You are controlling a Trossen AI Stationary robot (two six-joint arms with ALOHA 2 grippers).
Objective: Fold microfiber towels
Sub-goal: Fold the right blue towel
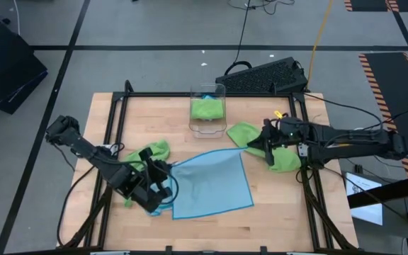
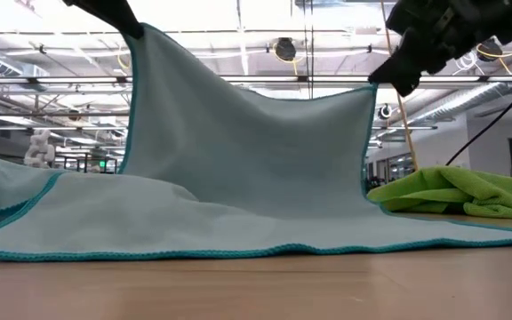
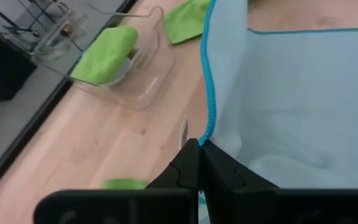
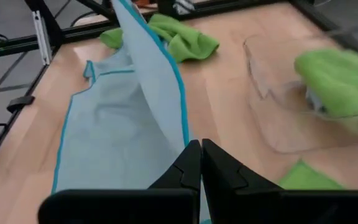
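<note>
A light blue microfiber towel (image 1: 214,185) with a teal hem lies mid-table. Its far edge is raised between my two grippers and its near hem (image 2: 238,252) rests on the wood. My left gripper (image 1: 167,168) is shut on the towel's far left corner. My right gripper (image 1: 251,147) is shut on the far right corner. One lime green towel (image 1: 154,150) lies bunched beside my left gripper. Others (image 1: 243,132) (image 1: 287,160) lie bunched around my right gripper. My left gripper pinches the blue towel's hemmed edge at its corner (image 3: 207,132) between its two fingertips, coming slantwise from above. That corner (image 2: 139,31) is lifted clear, and the cloth falls from it to the table. My right gripper pinches the hemmed edge at the opposite far corner (image 4: 184,134) between its two fingertips. That corner (image 2: 373,87) is held up, lower than the left one. The far edge sags a little between the two holds.
A clear plastic bin (image 1: 208,126) holding a folded green towel (image 1: 207,108) stands at the table's far middle. A black case with a handle lies beyond the far edge, right of the bin. Black frame rails (image 1: 119,120) run along the table's sides.
</note>
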